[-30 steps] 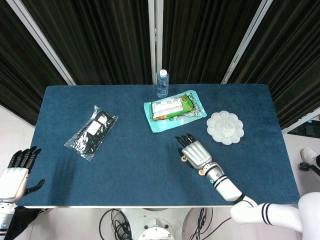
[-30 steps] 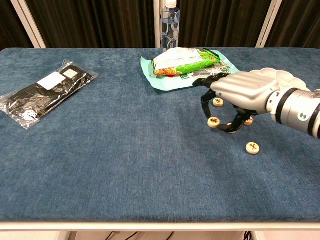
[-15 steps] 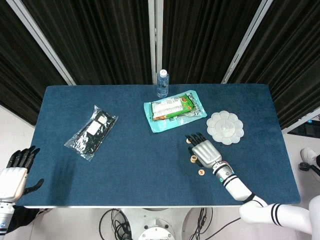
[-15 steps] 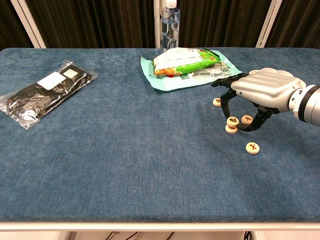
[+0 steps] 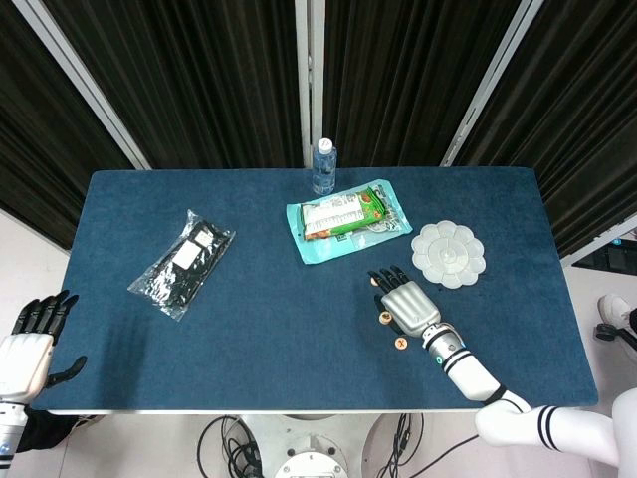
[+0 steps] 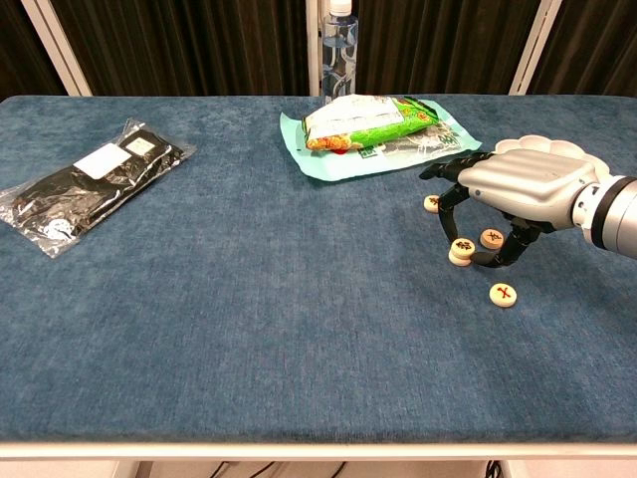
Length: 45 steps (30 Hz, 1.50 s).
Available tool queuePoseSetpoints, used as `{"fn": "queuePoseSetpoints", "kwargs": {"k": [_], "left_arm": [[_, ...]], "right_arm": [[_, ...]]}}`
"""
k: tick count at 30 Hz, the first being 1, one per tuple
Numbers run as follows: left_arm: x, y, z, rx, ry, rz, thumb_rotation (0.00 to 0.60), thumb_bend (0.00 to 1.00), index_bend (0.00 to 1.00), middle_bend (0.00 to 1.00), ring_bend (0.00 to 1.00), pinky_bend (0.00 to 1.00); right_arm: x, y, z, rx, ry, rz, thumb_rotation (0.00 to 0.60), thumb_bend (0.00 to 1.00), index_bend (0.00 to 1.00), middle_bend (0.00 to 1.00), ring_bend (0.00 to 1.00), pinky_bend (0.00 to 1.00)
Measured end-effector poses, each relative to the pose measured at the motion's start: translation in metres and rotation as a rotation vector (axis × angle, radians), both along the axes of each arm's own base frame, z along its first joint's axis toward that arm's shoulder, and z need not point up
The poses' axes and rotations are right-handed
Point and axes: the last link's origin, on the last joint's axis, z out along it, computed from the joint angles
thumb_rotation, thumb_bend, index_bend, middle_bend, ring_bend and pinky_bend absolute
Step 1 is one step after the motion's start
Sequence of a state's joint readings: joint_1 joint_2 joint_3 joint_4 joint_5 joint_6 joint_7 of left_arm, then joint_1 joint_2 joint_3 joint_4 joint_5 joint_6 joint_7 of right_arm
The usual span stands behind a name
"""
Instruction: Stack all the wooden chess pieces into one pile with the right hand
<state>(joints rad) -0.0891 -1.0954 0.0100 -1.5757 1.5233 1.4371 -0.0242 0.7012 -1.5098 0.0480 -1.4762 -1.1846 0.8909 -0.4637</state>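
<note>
Small round pale wooden chess pieces, flat discs with a dark or red character on top; characters too small to read. All lie on the right half of the blue cloth-covered table (image 6: 249, 299), near the front.

Two-piece stack (image 6: 461, 251): one disc sits on another, dark mark on top. Right hand (image 6: 518, 189), silver back with black fingers, arches over it; fingertips (image 6: 460, 235) pinch the upper disc from the sides, thumb low on the near side. In the head view the same stack (image 5: 384, 319) shows at the hand's left edge.

Single disc with dark mark (image 6: 492, 238) lies just beside the stack, under the palm. Disc with dark mark (image 6: 432, 203) lies farther back, near the teal packet. Disc with red mark (image 6: 504, 295) lies alone nearer the front edge.

Left hand (image 5: 30, 344) hangs off the table's left front corner, fingers spread, holding nothing.

Green snack bag (image 6: 363, 121) rests on a teal flat packet (image 6: 299, 149); print not legible. Clear plastic bottle with white cap (image 5: 323, 165) stands upright behind them. Black item in clear wrapper with white label (image 6: 85, 184) lies on the left. White flower-shaped palette dish (image 5: 448, 254), wells empty as far as visible.
</note>
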Motion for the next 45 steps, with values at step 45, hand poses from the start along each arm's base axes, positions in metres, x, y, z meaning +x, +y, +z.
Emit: {"fn": "queuePoseSetpoints", "kwargs": {"k": [45], "left_arm": [[0.003,-0.001,0.002,0.002,-0.007,-0.014,0.600,0.23,0.05,0.00,0.00,0.00]], "right_arm": [[-0.021,0.035,0.052,-0.036,0.019,0.072,0.600,0.22,0.34,0.00,0.00,0.00]]}}
